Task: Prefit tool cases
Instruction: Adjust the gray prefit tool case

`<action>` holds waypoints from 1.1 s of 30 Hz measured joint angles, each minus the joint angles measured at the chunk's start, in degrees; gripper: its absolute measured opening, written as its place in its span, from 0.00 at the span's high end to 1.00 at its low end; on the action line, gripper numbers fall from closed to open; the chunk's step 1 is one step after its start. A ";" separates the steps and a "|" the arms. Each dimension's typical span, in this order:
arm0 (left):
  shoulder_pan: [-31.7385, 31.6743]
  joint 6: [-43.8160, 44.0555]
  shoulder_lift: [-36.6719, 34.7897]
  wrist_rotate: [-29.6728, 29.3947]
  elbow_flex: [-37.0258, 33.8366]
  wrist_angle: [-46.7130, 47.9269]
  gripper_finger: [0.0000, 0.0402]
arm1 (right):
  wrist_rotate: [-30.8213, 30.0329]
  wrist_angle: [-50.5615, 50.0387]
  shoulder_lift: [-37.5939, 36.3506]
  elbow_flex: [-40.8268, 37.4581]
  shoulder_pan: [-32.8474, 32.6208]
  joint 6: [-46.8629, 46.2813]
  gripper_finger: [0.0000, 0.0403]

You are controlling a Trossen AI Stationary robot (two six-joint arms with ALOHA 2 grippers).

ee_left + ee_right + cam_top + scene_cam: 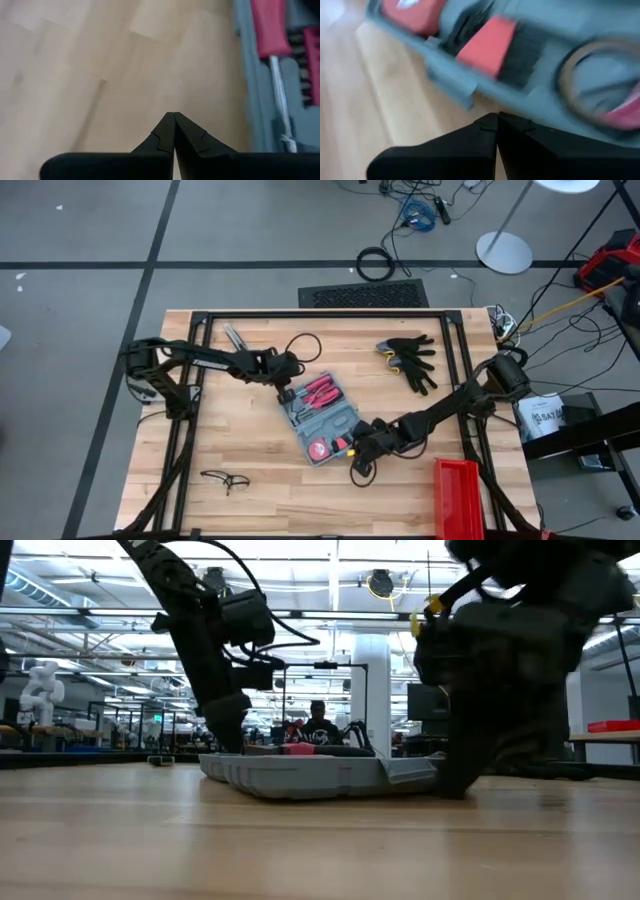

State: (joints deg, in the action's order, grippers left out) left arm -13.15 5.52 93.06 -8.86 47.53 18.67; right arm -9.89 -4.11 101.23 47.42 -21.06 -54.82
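The tool case (pixel 320 418) lies open and flat on the wooden table, its grey tray up, with red-handled tools (pixel 322 390) in it. My left gripper (pixel 286 390) is shut and points steeply down just off the case's far-left edge; in its wrist view the shut tips (pixel 174 116) are over bare wood, with the case (pixel 280 75) to one side. My right gripper (pixel 352 450) is shut and slants down at the case's near-right edge (pixel 470 85). In the low view both stand at the case's ends (pixel 235 740) (pixel 455 780). My left gripper comes steeply from above with shut fingers beside the case's far-left edge (pixel 245 100); I cannot tell whether it touches the case or the table. My right gripper's shut tips sit right at the case's near rim (pixel 485 102), slanting down; blur hides whether they touch it.
Black gloves (pixel 410 358) lie at the far right, safety glasses (pixel 225 478) at the near left, a red bin (pixel 460 498) at the near right corner. A metal tool (pixel 235 338) lies behind the left gripper. A black frame (pixel 320 315) borders the table.
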 joint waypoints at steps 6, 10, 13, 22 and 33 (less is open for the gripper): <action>0.89 2.96 -0.24 2.87 0.00 0.35 0.98 | -1.85 -1.81 -0.65 -0.07 4.90 5.87 1.00; 2.03 4.37 -0.31 2.23 0.00 1.56 0.98 | -0.85 -3.09 -0.79 -0.07 7.77 9.68 1.00; 2.49 5.56 -0.40 2.05 -0.02 3.09 0.98 | -0.43 -4.86 -0.82 -0.07 9.98 12.25 1.00; 4.34 10.61 -1.46 2.35 -0.02 7.34 0.98 | -3.34 -10.96 -3.01 -0.11 15.55 19.69 1.00; 7.50 13.22 -4.94 4.09 0.07 6.71 0.98 | -9.18 -19.52 -11.09 -0.35 18.13 21.74 1.00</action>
State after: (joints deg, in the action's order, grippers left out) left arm -5.65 18.73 88.12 -4.78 47.59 25.38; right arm -19.07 -23.63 90.14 47.07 -2.93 -33.08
